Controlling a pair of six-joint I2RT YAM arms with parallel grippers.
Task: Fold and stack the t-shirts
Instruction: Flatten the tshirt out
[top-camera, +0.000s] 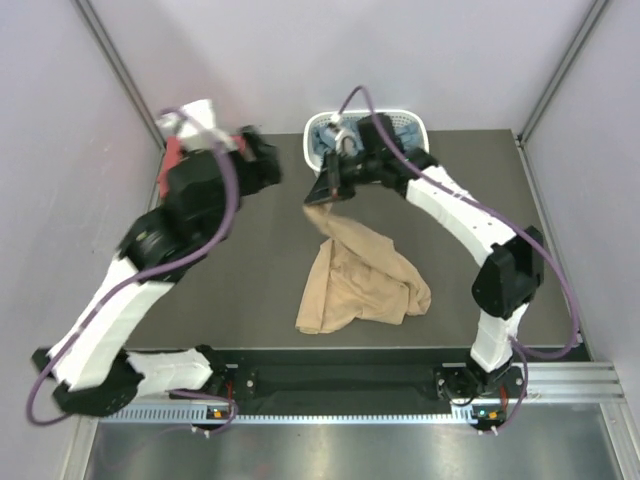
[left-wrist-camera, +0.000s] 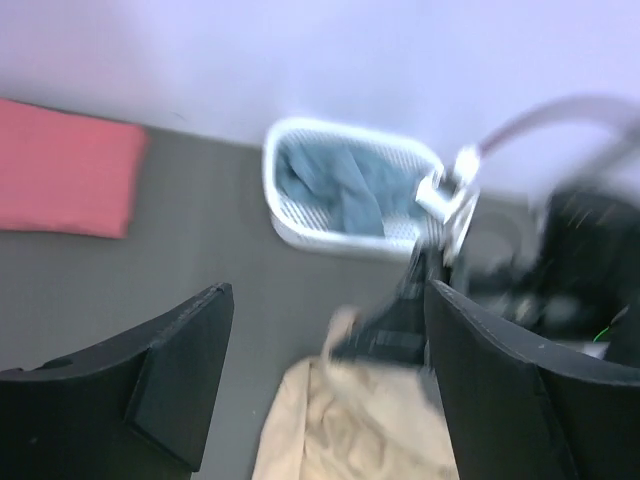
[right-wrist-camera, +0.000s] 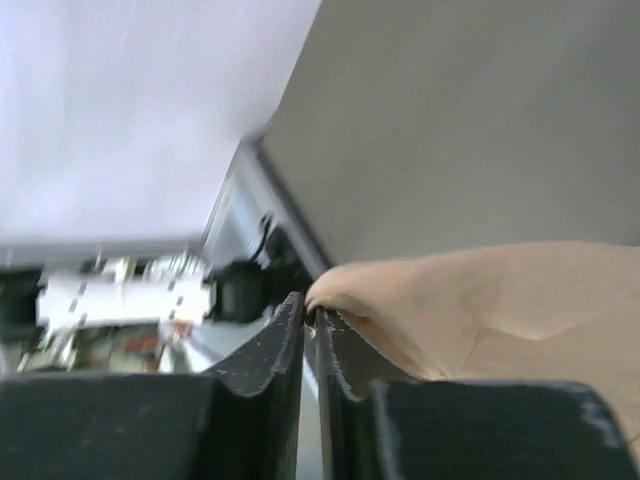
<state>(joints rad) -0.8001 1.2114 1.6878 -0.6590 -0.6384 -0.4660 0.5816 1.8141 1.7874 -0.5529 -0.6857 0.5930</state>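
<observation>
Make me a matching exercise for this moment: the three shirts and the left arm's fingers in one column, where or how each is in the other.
Things:
1. tan shirt
2. red shirt
3. blue shirt
4. left fingers

Places or states:
A. inside the white basket
B. flat at the table's far left
C. one end pinched by the right fingers, the rest on the table
D. open, holding nothing

Pairs: 1-C, 2-B, 3-A, 4-D

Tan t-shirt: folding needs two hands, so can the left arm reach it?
Probably yes: the open, empty left end effector has nothing between it and the tan t-shirt; the right end effector pinches one corner.
</observation>
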